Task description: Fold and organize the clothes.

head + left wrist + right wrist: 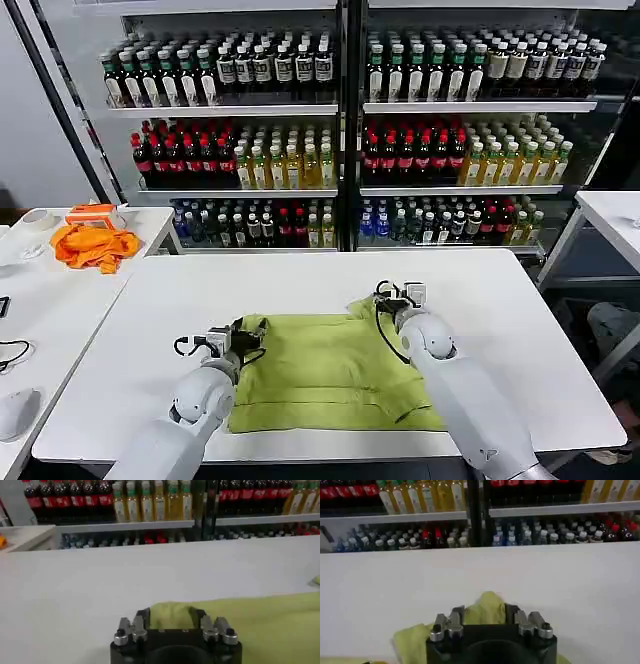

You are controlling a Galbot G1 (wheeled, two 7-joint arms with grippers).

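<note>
The clothes are one lime T-shirt (330, 365), lying partly folded on the white table (300, 280) in front of me. My left gripper (243, 338) is at the shirt's far left corner, and the left wrist view shows a fold of lime fabric (170, 614) pinched between its fingers (141, 619). My right gripper (396, 297) is at the far right corner, where the cloth is lifted into a small peak. A bunch of the fabric (487, 607) fills the gap between its fingers (456, 616) in the right wrist view.
An orange cloth (95, 246) and an orange box (92, 214) lie on a side table at the left. Another table (615, 215) stands at the right. Shelves of bottles (340, 130) rise behind the work table.
</note>
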